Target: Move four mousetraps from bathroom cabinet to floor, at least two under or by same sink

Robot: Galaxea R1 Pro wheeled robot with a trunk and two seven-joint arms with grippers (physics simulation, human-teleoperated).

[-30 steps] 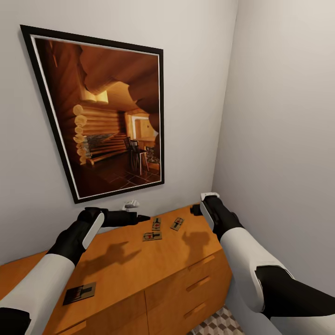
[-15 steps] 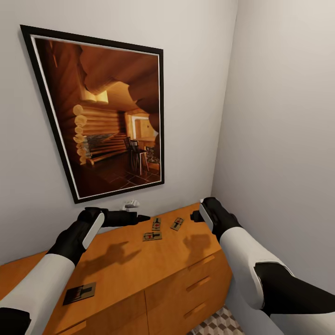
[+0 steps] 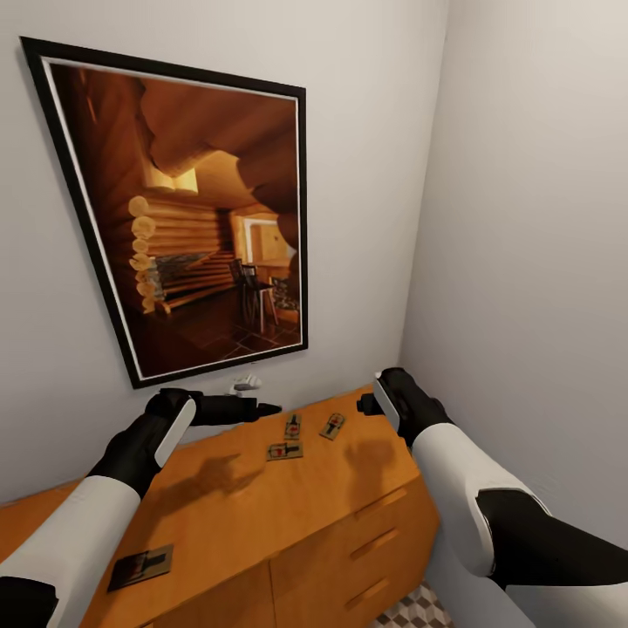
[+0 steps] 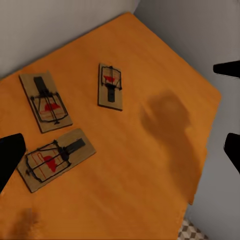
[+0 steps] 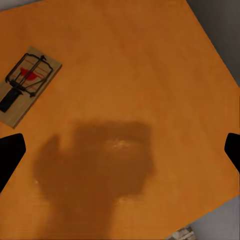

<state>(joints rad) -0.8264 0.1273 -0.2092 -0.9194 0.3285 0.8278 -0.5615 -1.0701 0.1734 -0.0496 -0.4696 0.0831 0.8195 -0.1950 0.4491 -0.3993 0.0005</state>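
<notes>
Three mousetraps lie close together on the orange-brown cabinet (image 3: 262, 515) top near the wall: one (image 3: 293, 426), one (image 3: 332, 426) and one (image 3: 284, 451). A fourth mousetrap (image 3: 139, 567) lies alone near the front left. My left gripper (image 3: 262, 408) hovers open just left of the trio; its wrist view shows the three traps (image 4: 46, 100), (image 4: 110, 86), (image 4: 55, 159) below it. Over the cabinet's right end my right gripper (image 3: 371, 403) is open, with one mousetrap (image 5: 26, 82) off to the side on the bare cabinet top (image 5: 150, 75).
A large framed picture (image 3: 192, 218) hangs on the wall behind the cabinet. A small white part of my left gripper shows against that wall. A side wall closes in on the right. Cube-pattern floor tiles (image 3: 419, 610) show below the cabinet's right corner.
The head view has shifted a little, so the picture and cabinet sit differently in frame. My right gripper sank slightly toward the cabinet top. The traps lie as before.
</notes>
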